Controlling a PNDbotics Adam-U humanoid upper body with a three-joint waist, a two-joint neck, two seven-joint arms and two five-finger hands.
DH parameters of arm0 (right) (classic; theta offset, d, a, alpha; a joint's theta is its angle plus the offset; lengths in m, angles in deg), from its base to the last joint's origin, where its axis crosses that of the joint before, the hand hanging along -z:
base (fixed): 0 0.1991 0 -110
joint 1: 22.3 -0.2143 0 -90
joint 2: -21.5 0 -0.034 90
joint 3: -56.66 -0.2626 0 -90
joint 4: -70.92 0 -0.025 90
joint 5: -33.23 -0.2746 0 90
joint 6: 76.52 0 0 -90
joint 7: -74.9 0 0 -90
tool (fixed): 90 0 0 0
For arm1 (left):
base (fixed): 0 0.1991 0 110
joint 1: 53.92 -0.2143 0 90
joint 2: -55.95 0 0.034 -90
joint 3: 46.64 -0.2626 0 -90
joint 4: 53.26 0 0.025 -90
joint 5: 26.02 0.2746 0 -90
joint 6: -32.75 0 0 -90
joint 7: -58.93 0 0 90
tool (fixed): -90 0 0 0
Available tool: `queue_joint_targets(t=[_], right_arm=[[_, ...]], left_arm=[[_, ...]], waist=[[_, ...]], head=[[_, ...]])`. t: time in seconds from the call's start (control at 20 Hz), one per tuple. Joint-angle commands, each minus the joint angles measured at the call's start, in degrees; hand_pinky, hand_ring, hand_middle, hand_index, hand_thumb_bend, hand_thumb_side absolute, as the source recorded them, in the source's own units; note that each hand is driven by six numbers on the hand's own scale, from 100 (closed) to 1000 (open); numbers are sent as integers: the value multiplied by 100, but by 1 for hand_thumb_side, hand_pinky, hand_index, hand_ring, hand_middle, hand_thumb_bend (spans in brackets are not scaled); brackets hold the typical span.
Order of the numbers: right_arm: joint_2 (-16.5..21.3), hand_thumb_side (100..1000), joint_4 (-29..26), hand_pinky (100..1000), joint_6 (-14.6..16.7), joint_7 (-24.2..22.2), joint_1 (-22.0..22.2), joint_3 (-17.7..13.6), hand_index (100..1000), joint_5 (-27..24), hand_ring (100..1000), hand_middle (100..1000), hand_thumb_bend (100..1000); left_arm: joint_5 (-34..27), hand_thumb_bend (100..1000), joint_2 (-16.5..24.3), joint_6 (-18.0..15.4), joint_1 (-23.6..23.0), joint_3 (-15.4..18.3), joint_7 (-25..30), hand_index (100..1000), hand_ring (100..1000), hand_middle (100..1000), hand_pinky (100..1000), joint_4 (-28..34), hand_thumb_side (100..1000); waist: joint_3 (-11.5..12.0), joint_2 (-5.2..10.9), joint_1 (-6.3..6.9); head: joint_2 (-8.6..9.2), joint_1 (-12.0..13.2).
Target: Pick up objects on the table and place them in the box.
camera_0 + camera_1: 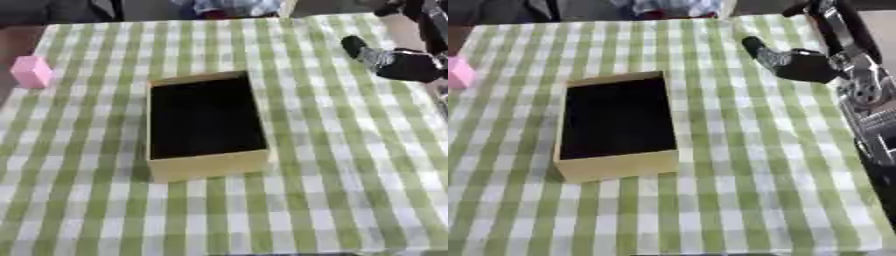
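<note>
An open cardboard box (206,165) with a dark inside stands in the middle of the table, and nothing shows in it. A pink block (31,71) sits at the table's far left edge, well away from the box. My right hand (798,64) hovers over the table's far right part, to the right of and beyond the box. Its fingers (756,48) stretch out toward the upper left and hold nothing. My left hand shows in neither view.
A green and white checked cloth (332,190) covers the table. My right arm's silver and black links (866,95) run down the right edge. The table's far edge lies just past the hand.
</note>
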State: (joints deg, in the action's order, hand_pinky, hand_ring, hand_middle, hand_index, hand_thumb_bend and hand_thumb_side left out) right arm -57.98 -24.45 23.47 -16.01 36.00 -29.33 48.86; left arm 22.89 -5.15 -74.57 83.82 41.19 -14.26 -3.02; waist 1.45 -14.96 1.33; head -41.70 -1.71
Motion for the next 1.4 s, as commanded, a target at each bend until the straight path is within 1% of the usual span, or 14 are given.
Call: queue_joint_targets(t=[0.05,0.2,0.5,0.9,0.95,1.4], right_arm=[[134,393,-208,733,-4,65,-52,-119,942,64,854,865,462],[132,394,-287,733,-13,112,-32,-170,942,82,854,865,462],[134,396,-408,734,-33,175,9,-238,942,94,854,865,462],[106,388,-476,733,-47,210,9,-275,942,90,852,865,452],[100,395,-482,733,-47,211,0,-276,942,88,851,864,462],[74,396,-528,733,-42,202,-86,-268,942,70,849,864,462]], left_arm=[[38,658,319,-5,157,81,-88,884,794,762,824,87,178],[72,652,332,5,200,95,-142,884,797,763,825,82,174],[273,619,304,22,369,124,-347,881,809,764,832,-37,136],[773,613,44,11,839,171,-616,876,809,759,835,-595,127],[816,611,9,10,887,187,-655,876,810,759,835,-653,124],[1054,584,-175,123,1111,302,-829,871,806,755,833,-1013,131]], waist=[[2,53,-3],[-5,-24,-25],[-44,-134,-83],[-89,-215,-129],[-101,-231,-130],[-224,-378,-157]], head=[[82,-26],[125,-35],[211,-27],[298,-14],[314,-10],[445,43]])
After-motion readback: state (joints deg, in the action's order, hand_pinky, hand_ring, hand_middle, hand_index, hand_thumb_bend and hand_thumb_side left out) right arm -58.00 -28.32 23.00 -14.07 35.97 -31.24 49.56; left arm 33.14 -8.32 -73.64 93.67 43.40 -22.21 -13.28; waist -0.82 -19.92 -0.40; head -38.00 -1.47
